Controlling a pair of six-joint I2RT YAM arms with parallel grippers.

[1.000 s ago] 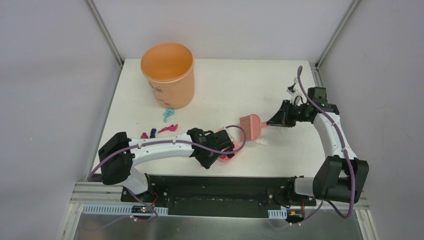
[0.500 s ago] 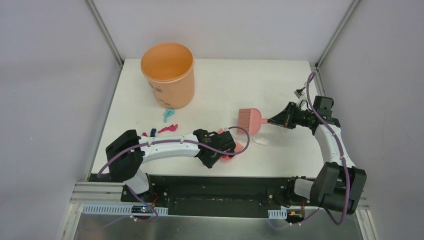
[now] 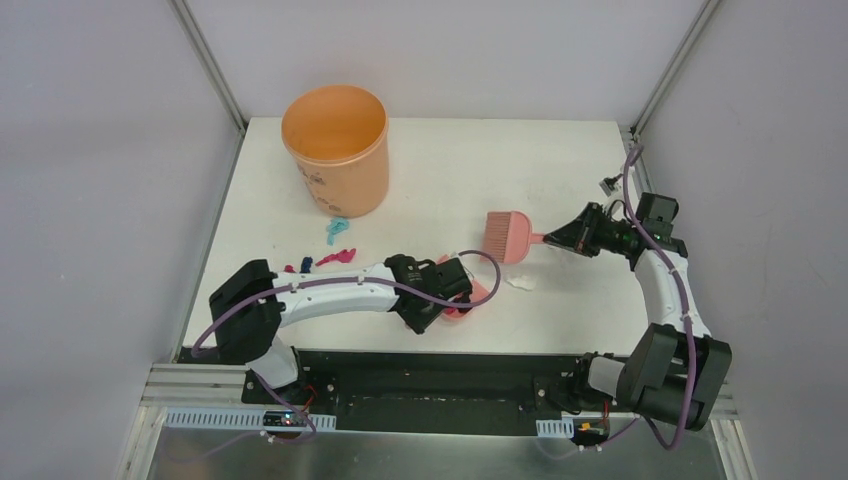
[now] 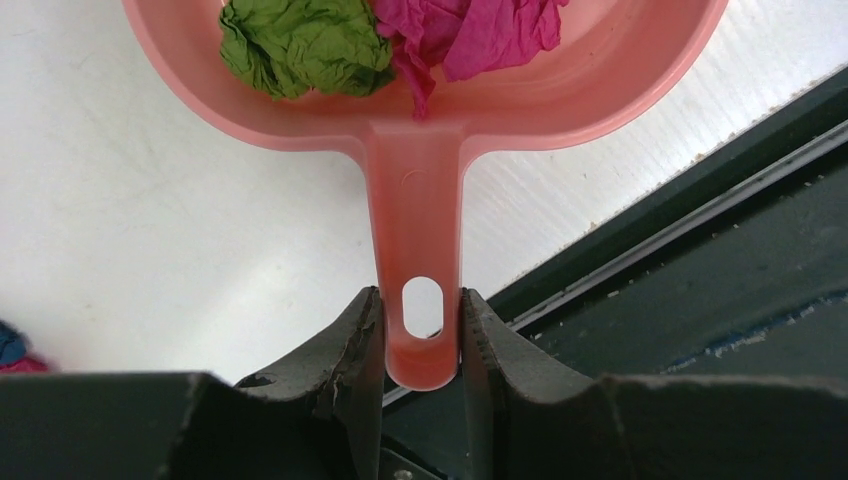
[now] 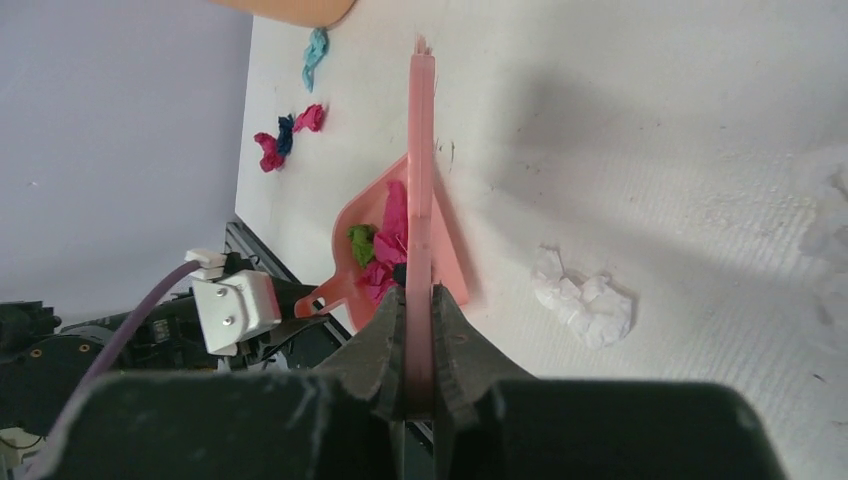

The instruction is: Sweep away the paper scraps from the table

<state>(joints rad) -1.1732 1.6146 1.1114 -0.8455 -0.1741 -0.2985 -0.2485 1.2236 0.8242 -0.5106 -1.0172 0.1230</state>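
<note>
My left gripper (image 4: 418, 320) is shut on the end of the pink dustpan's handle (image 4: 415, 220). A green scrap (image 4: 300, 45) and magenta scraps (image 4: 470, 35) lie in the pan. From above, the dustpan (image 3: 472, 297) sits at the table's front edge. My right gripper (image 5: 419, 330) is shut on the pink hand brush (image 5: 421, 170), held broad face up above the table (image 3: 440, 170), to the right of the pan. The brush head (image 3: 505, 235) hangs apart from the pan. Loose paper scraps lie at the left: light blue (image 3: 335, 230), magenta (image 3: 340, 257) and dark blue (image 3: 306, 265).
An orange bucket (image 3: 336, 150) stands at the back left of the table. A white crumpled wad (image 3: 521, 282) lies just right of the dustpan, also visible as the white wad (image 5: 585, 300) from the right wrist. The black rail (image 3: 400, 365) runs along the front edge.
My right arm has drawn the brush up and a little to the right, away from the dustpan. The left arm's elbow shifted slightly; the dustpan has barely moved.
</note>
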